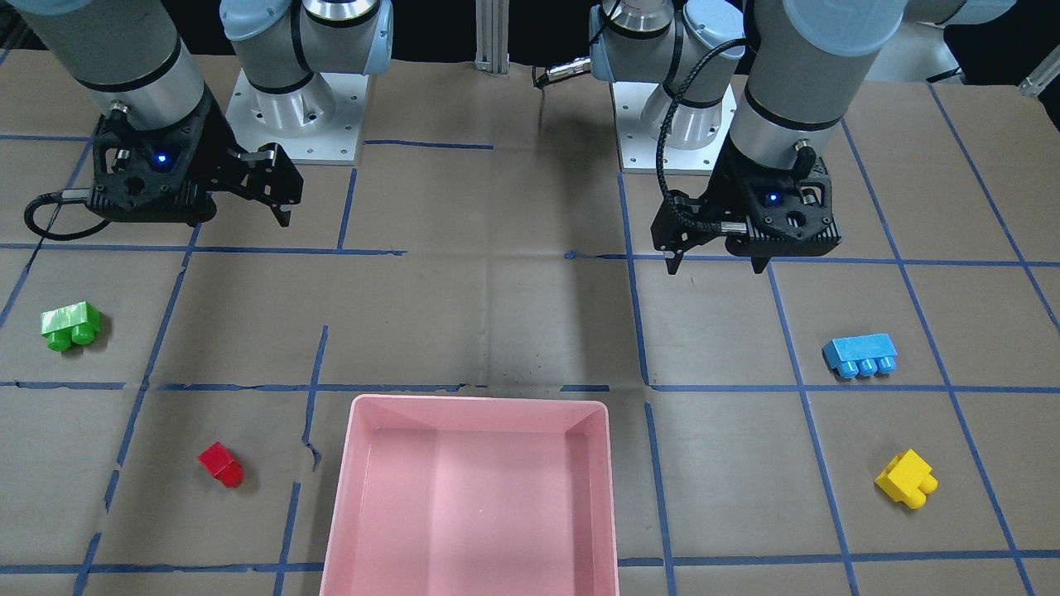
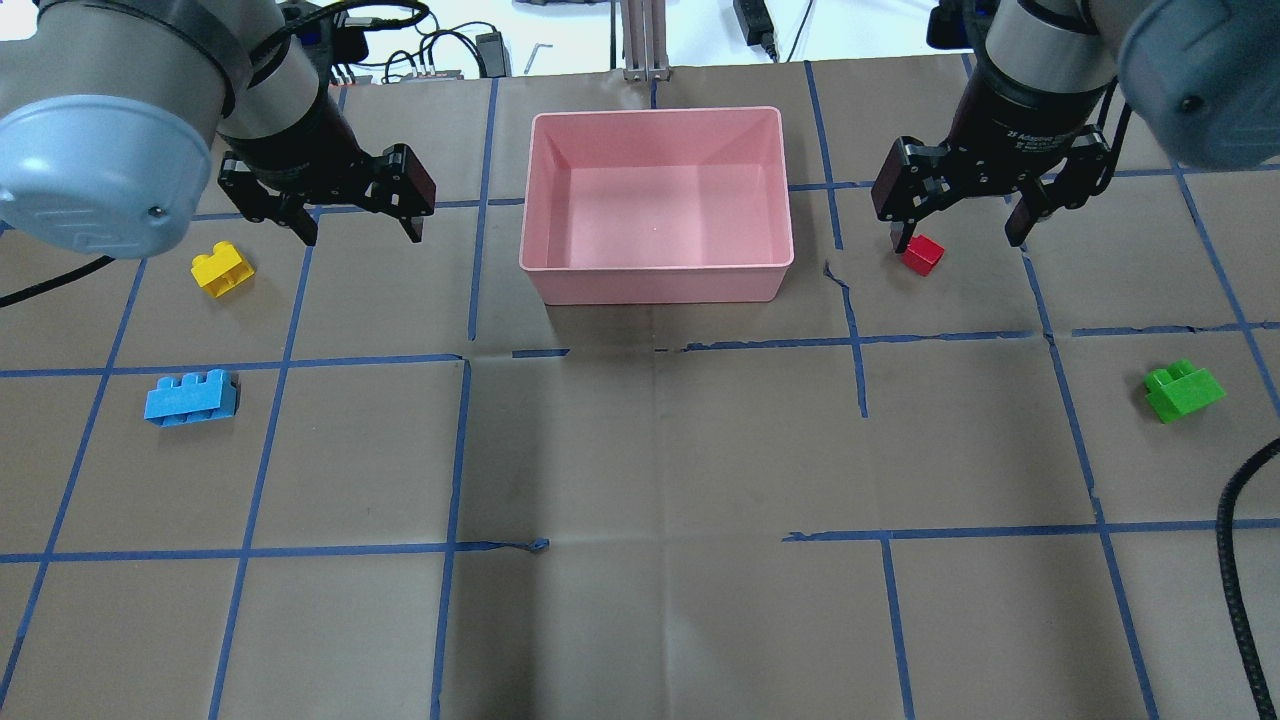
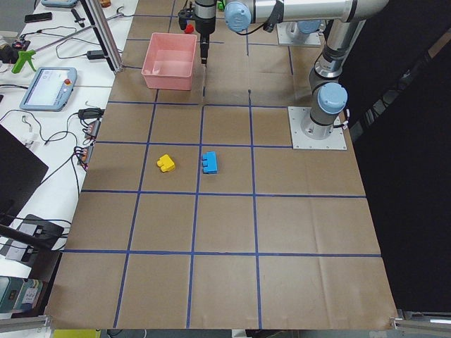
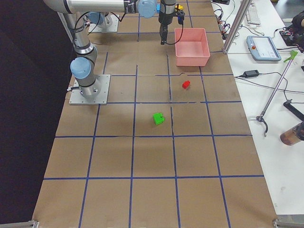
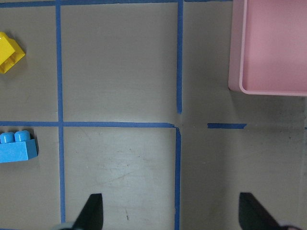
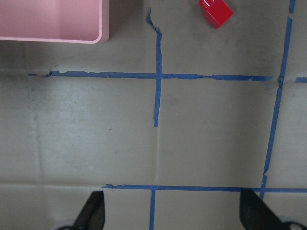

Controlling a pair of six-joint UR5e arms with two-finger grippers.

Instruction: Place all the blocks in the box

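Note:
The pink box stands empty at the far middle of the table. The yellow block and the blue block lie on my left side. The red block and the green block lie on my right side. My left gripper hovers open and empty between the yellow block and the box. My right gripper hovers open and empty above the table near the red block, without touching it. The left wrist view shows the blue block, the yellow block and the box's corner.
Brown paper with a blue tape grid covers the table. Cables and a metal post lie beyond the far edge. The right arm's black cable hangs at the right side. The two arm bases stand behind the grippers.

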